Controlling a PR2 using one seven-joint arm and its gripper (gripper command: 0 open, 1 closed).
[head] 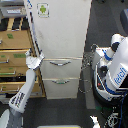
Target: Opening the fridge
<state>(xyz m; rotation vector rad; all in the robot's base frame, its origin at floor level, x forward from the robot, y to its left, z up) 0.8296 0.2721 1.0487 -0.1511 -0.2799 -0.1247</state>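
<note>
— So, what fills the view?

— The fridge, mostly. It stands tall and white in the middle of the exterior view, its large upper door shut flat and a green android sticker near the door's top corner on the view's left. Below the door sit 2 drawers, each with a silver handle.

— And beside it?

— A tan wooden cabinet stands against the fridge on the view's left. A white robot body stands on the view's right.

— Where is your arm?

— My arm rises from the lower left, and my gripper sits at the fridge's left edge, level with the upper drawer. The picture is too coarse; I cannot tell whether my fingers are apart or together.
</note>
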